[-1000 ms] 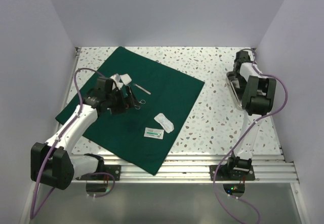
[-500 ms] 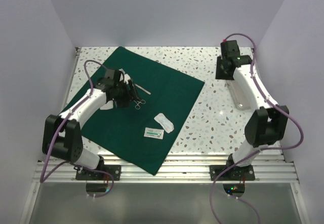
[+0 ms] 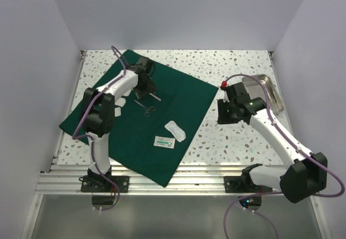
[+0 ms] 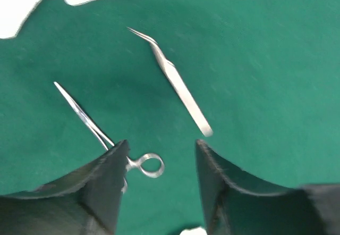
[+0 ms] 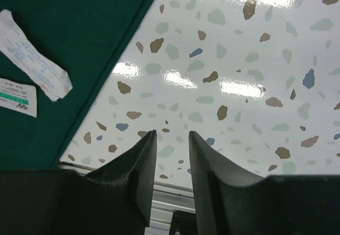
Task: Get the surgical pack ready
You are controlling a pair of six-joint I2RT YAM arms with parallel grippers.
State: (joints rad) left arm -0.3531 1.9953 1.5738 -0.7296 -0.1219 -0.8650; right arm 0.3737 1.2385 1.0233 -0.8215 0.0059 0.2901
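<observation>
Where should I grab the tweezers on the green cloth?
Probably pinch the tweezers across the broad flat shank near the blunt end, coming from straight above. They lie flat on the drape, the curved tip is very thin, and that end sits apart from the ring-handled instrument.

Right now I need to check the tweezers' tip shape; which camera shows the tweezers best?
The left wrist view: the tweezers lie whole and close on the green drape, curved tip clear. The top external view shows only a tiny thin sliver; the right wrist view misses them.

place: robot lab cell | evidence: plain white walls [image 3: 189, 12], terrazzo table [image 3: 238, 136], aluminium rail [image 3: 184, 182]
</observation>
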